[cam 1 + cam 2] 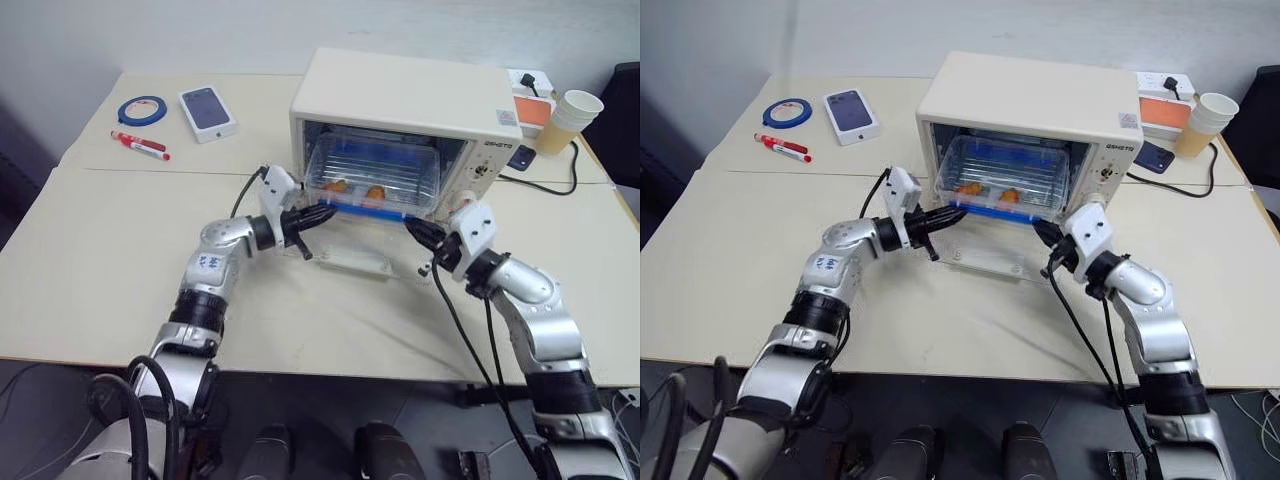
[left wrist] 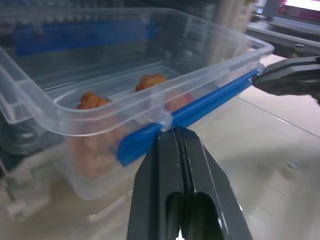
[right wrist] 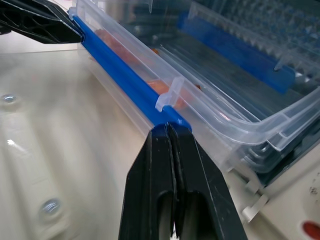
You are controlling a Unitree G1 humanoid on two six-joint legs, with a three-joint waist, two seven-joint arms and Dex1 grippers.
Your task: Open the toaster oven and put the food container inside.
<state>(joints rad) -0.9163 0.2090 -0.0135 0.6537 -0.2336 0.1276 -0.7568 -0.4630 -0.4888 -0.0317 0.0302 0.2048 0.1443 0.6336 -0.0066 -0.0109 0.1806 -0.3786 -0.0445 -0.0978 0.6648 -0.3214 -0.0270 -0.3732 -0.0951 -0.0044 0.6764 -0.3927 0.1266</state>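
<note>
The food container (image 1: 372, 180) looks light and a bit flexible, thin clear plastic that would bow if squeezed hard, and its smooth walls would likely slip under a pinch, so the stiff rim along the near long edge, where the blue clip strip (image 2: 200, 107) runs, seems the sensible place to push or hold it. It is a rectangular see-through box with a second blue strip on the far edge, and a few orange-brown fried pieces (image 2: 145, 82) sit low inside; they could slide if it tips. Right now it rests in the mouth of the toaster oven (image 1: 410, 110), most of it on the rack inside, its front edge just over the lowered glass door (image 1: 350, 262). The left gripper (image 1: 325, 213) has its black fingers pressed together with nothing between them, tips touching the near strip toward one end. The right gripper (image 1: 412, 228) is likewise closed and empty, its tips against the same strip at the other end. I'd judge a level, even nudge from both ends would seat it without jamming
</note>
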